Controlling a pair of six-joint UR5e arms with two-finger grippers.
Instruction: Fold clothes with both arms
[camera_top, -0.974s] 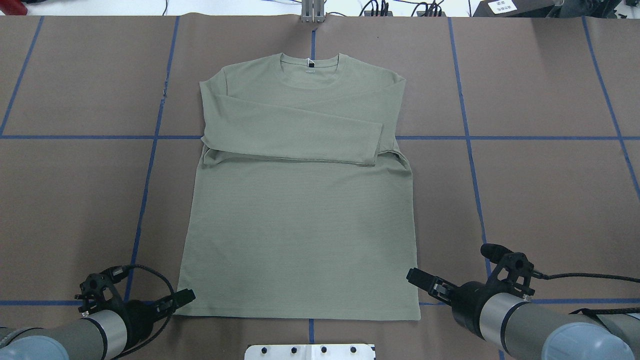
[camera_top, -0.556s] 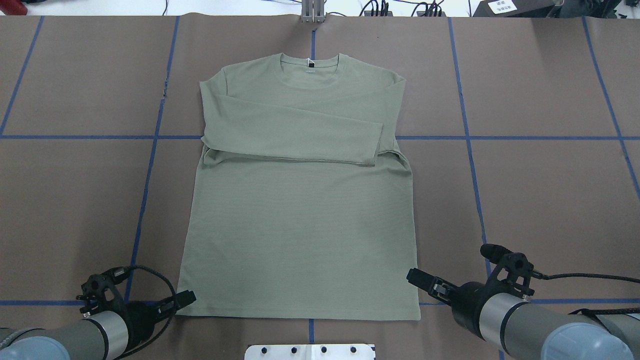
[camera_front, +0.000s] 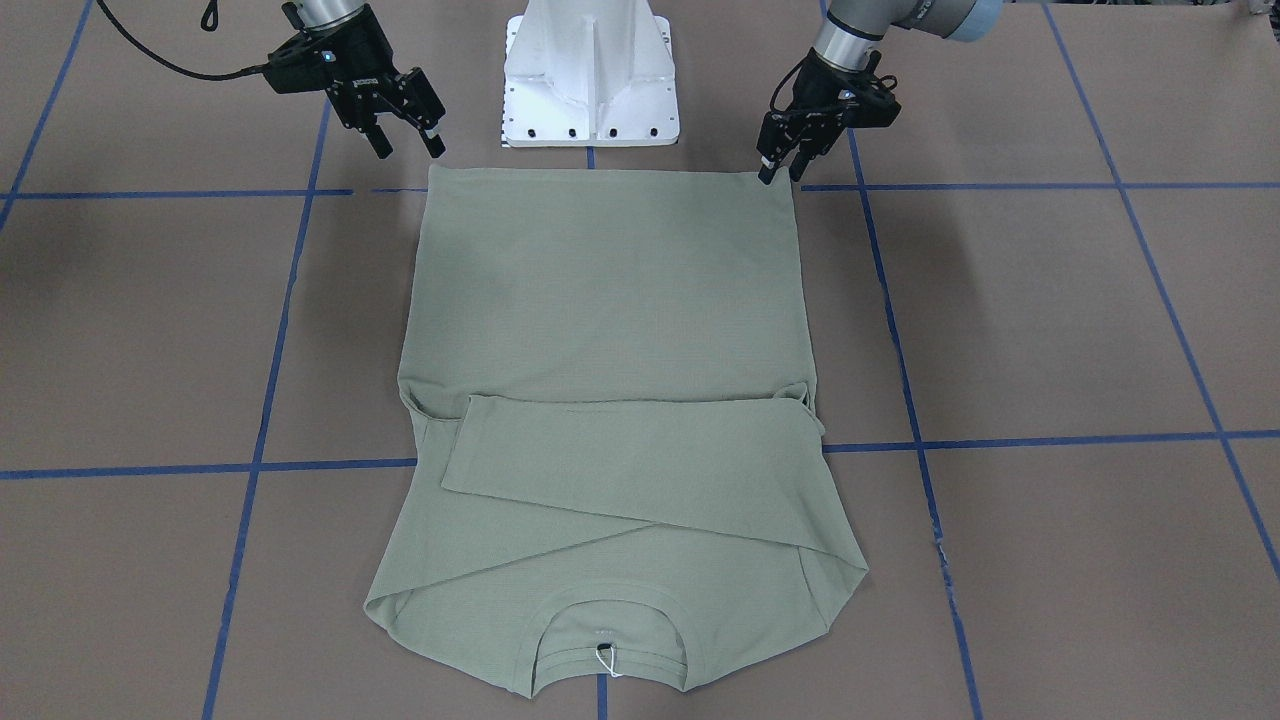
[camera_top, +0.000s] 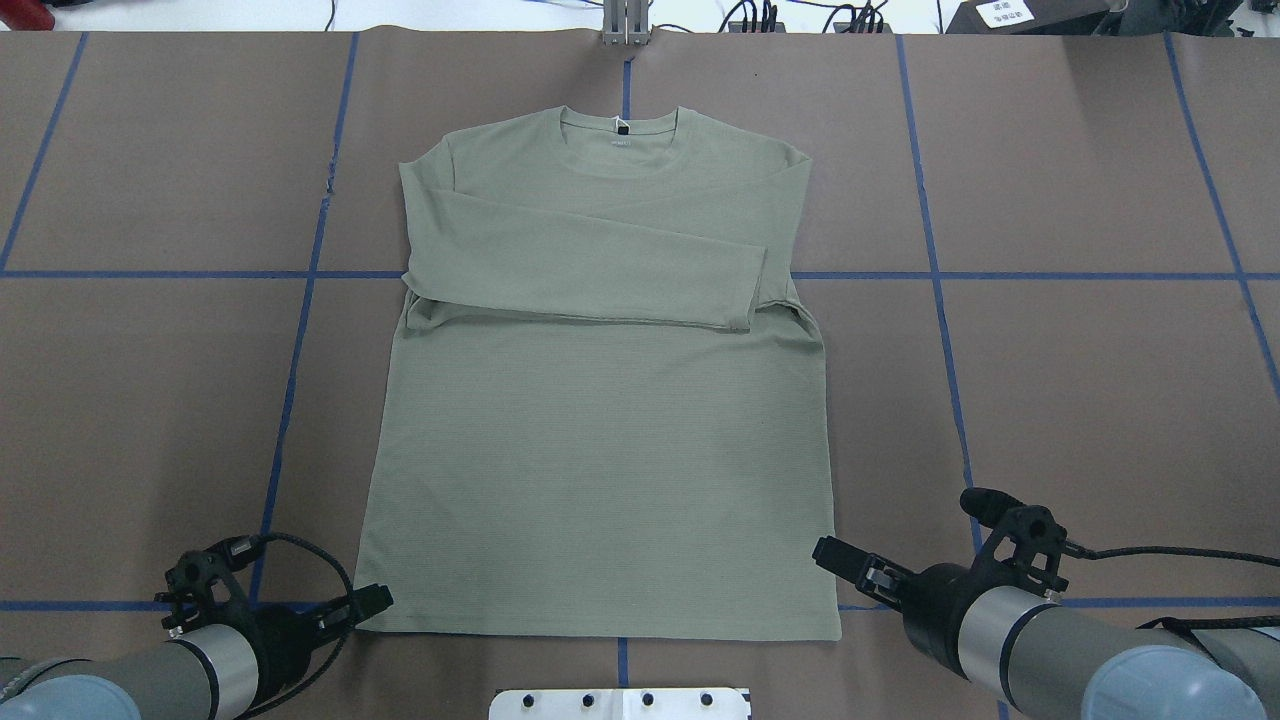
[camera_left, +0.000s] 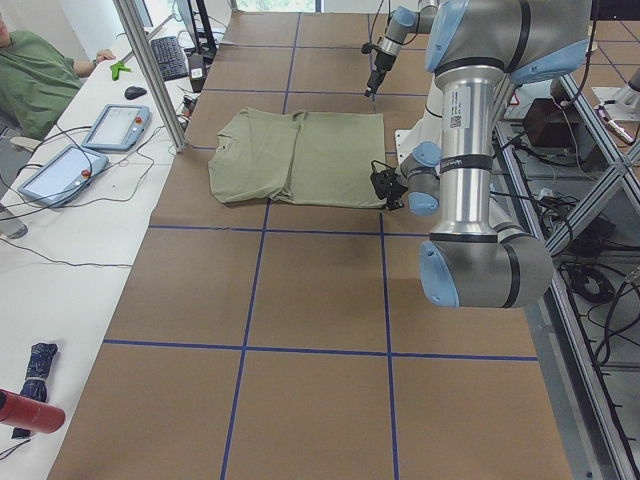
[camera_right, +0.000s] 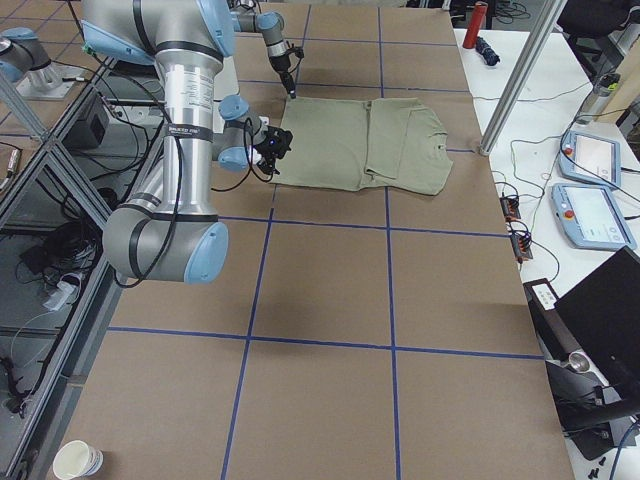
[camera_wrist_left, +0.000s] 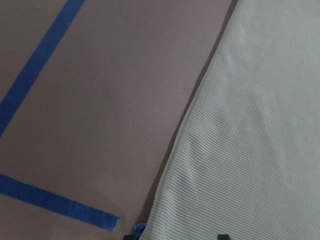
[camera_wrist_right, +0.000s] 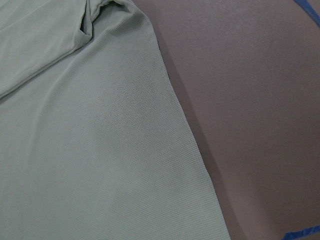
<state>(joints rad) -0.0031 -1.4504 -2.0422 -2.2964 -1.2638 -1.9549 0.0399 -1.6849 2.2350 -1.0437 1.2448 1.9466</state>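
Observation:
The sage-green shirt (camera_top: 600, 450) lies flat on the brown table, collar at the far side, both sleeves folded across the chest. It also shows in the front-facing view (camera_front: 600, 300). My left gripper (camera_top: 372, 600) is open, low at the shirt's near-left hem corner, fingertips at the cloth's edge (camera_front: 777, 175). The left wrist view shows that hem edge (camera_wrist_left: 250, 125). My right gripper (camera_top: 828, 552) is open and empty, above the table just off the near-right hem corner (camera_front: 408, 148). The right wrist view shows the shirt's side edge (camera_wrist_right: 90, 150).
The white pedestal base (camera_front: 590, 80) stands just behind the shirt's hem. Blue tape lines (camera_top: 300, 330) grid the brown table cover. A metal post (camera_top: 625, 25) stands at the far edge. A side table with tablets (camera_left: 115, 125) and a seated operator (camera_left: 35, 75) lies beyond.
My left gripper has closed a little at the near-left hem corner. The right gripper and the shirt have not moved.

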